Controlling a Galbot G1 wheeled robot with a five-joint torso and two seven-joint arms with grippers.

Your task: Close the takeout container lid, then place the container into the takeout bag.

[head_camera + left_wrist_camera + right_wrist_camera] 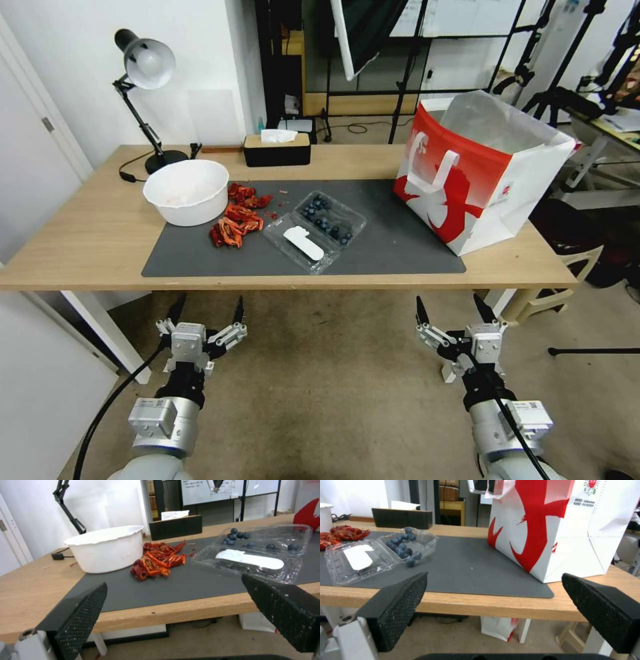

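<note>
The takeout container [331,218] lies open on the dark mat, blueberries in its far tray half [266,540] [408,543]. Its lid [300,243] is folded flat toward the table's front edge, white label up [250,559] [357,556]. The red-and-white takeout bag [480,170] stands open-topped at the table's right end [553,527]. My left gripper [207,313] hangs open in front of the table edge, left of the container. Just above table height, my right gripper [452,310] is open too, in front of the bag. Neither touches anything.
A round white bowl [186,191] sits at the mat's left [106,548] with a heap of red crayfish shells [238,217] beside it. A black tissue box [277,149] and desk lamp [143,73] stand at the back. The grey mat [393,247] is bare between container and bag.
</note>
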